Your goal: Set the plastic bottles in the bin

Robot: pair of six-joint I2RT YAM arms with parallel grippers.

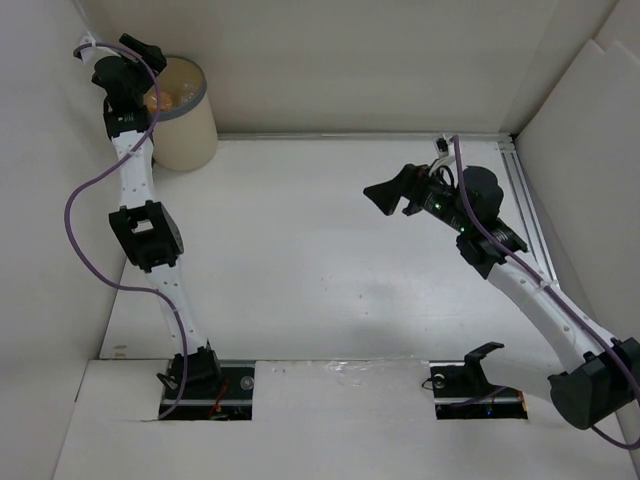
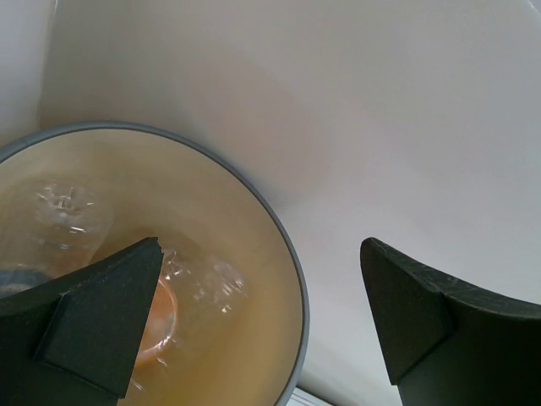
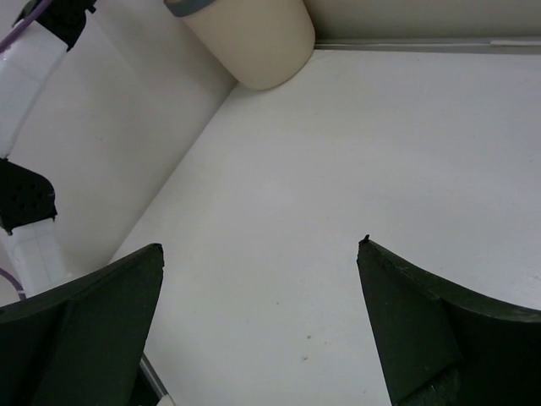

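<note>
The cream bin (image 1: 190,125) with a grey rim stands in the far left corner of the table. My left gripper (image 1: 135,65) hangs over its left edge. In the left wrist view the left gripper (image 2: 260,245) is open and empty, above the bin's rim (image 2: 292,254). Plastic bottles lie inside the bin: a clear one (image 2: 63,211), another clear one (image 2: 207,283) and an orange-filled one (image 2: 161,317). My right gripper (image 1: 390,195) hovers open and empty over the right half of the table (image 3: 338,152). It faces the bin (image 3: 254,38).
White walls close in the table on the left, back and right. A metal rail (image 1: 530,215) runs along the right edge. The left arm (image 3: 25,59) rises along the left wall. Both arm bases sit at the near edge.
</note>
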